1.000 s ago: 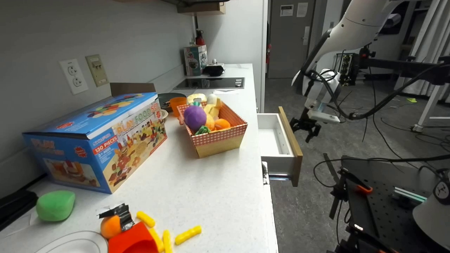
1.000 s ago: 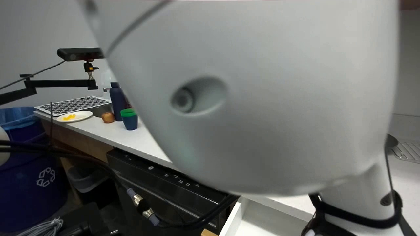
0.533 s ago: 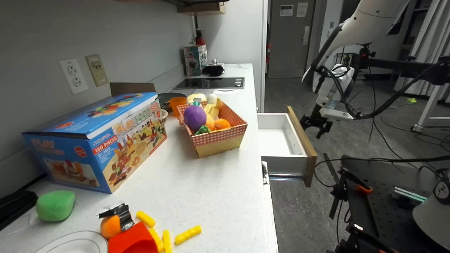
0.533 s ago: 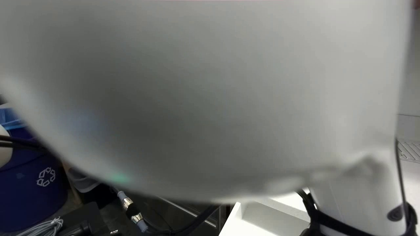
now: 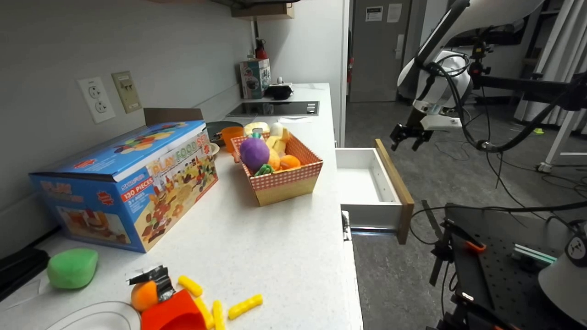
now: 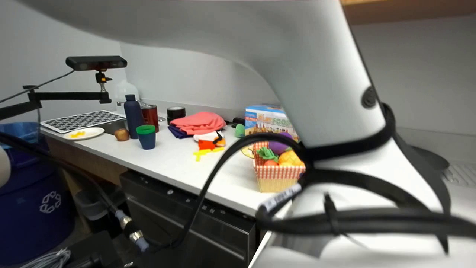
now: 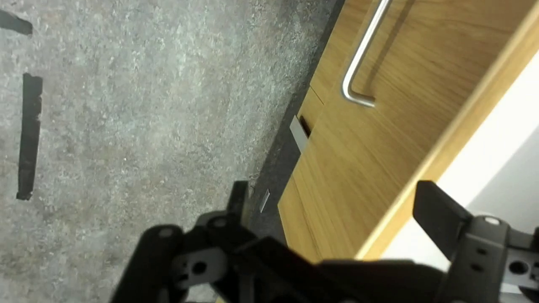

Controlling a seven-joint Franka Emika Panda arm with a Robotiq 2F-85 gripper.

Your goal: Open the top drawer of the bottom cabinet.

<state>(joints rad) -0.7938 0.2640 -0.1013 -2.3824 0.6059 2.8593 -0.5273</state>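
The top drawer [image 5: 395,192] of the bottom cabinet [image 5: 349,275] stands pulled out, with its white inside showing in an exterior view. In the other exterior view the arm covers nearly all of it. In the wrist view its wooden front [image 7: 358,176] carries a bent metal handle [image 7: 358,67]. My gripper [image 5: 406,143] is in the air past the far end of the drawer front, apart from it. In the wrist view the gripper [image 7: 332,185] is open, its fingers wide apart with nothing between them. One finger appears over the floor, the other over the drawer's white inside.
A checked basket of toy food [image 5: 284,183] and a blue play food box [image 5: 128,183] stand on the white counter [image 5: 293,247]. A black perforated platform [image 5: 504,229] and loose cables stand by the robot base. A camera arm [image 6: 70,95] reaches in at the left.
The drawer slid further out between one second and half a second ago, then stayed. My gripper moved away from the counter, then rose. The arm now uncovers the counter in an exterior view.
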